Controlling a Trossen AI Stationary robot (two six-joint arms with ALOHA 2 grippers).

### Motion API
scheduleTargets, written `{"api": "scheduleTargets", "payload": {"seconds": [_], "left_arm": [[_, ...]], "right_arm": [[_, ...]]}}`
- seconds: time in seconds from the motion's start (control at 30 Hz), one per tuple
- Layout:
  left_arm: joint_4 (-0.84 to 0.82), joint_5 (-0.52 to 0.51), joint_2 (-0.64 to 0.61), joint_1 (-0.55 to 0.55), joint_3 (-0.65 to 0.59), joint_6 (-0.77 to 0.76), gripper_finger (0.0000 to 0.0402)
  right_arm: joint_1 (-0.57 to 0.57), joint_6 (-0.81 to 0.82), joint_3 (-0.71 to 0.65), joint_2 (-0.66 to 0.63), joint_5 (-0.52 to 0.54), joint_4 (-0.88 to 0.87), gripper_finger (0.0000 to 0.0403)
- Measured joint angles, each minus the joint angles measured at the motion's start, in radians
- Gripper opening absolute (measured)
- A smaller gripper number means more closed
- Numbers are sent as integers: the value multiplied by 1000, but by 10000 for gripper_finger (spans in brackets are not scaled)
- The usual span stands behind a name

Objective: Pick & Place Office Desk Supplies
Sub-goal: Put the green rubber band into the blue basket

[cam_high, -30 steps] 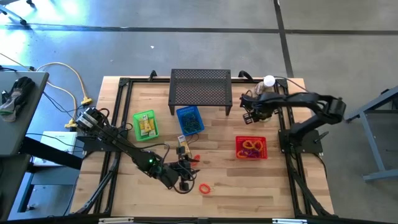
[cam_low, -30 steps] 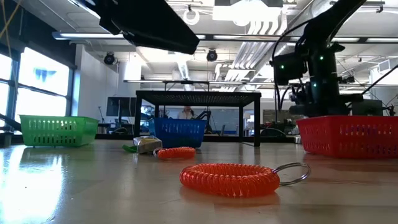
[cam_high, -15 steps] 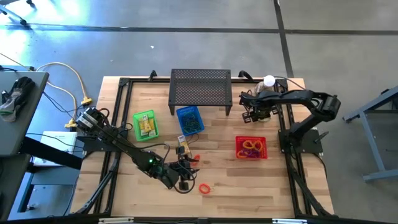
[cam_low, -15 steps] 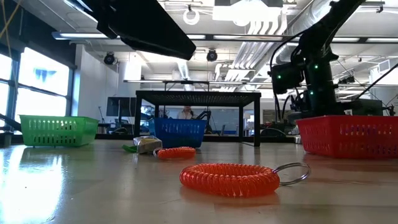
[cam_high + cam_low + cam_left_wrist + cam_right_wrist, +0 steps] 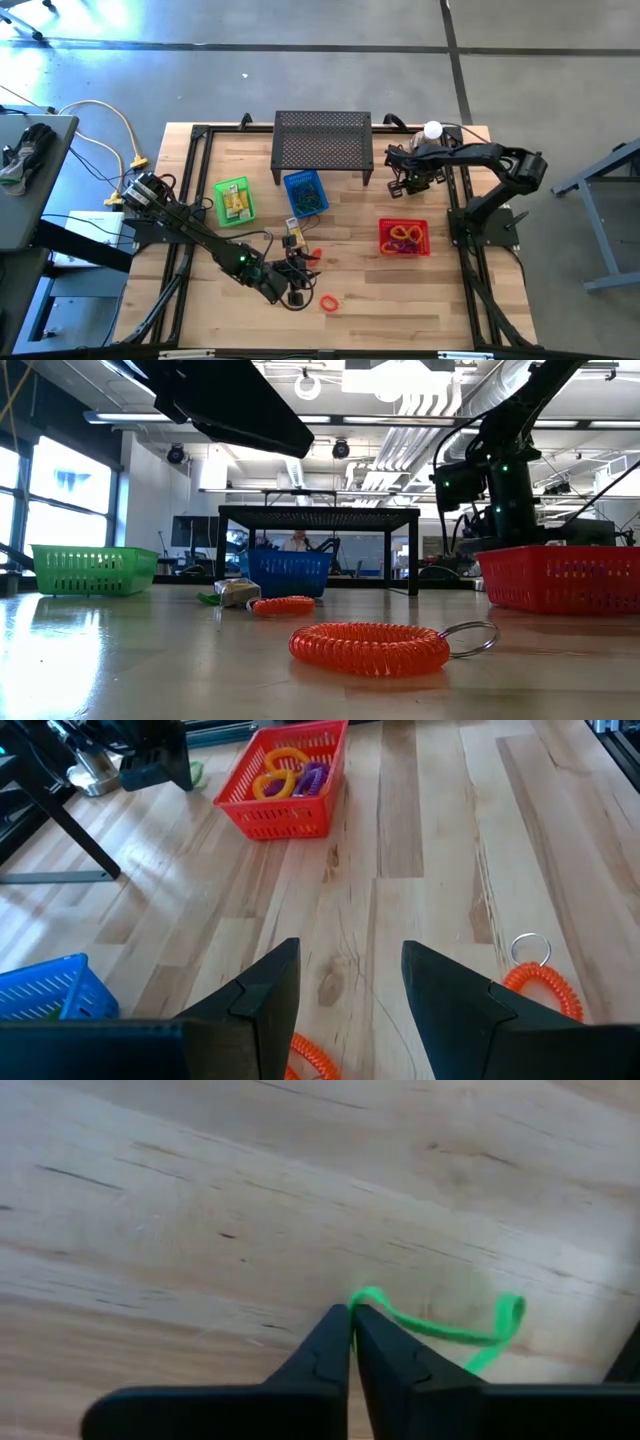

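Note:
My right gripper points down at the table's far right, beside the black stand, and is shut on a thin green loop lying on the wood. The left wrist view shows that loop next to my right gripper. My left gripper hovers open near the table's front middle, with nothing between its fingers. An orange coil with a key ring lies flat just right of it. A second orange coil and a small packet lie just beyond it. My right gripper pinches one curved end of the green loop between its two fingertips. The fingers come from above, pointing down. The rest of the loop lies slack on the table to one side of the fingers.
A red basket holding yellow and purple loops stands near my right gripper. A blue basket and a green basket stand mid-table. The black perforated stand and a silver cup with a white ball are at the far edge.
My right gripper has sunk a little toward the table and shifted slightly toward the black stand. My left arm has kept still.

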Motion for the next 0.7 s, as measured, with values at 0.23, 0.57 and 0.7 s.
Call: {"api": "scheduleTargets", "payload": {"seconds": [0.23, 0.57, 0.7], "left_arm": [[-2, 0, 0, 0, 0, -3, 171], [-96, -10, -8, -34, 0, 12, 171], [-153, -48, -43, -65, 0, 15, 171]], "right_arm": [[33, -23, 9, -40, 53, -67, 3], [380, 52, 60, -232, 85, 23, 3], [547, 68, 68, -278, 184, 180, 3]]}}
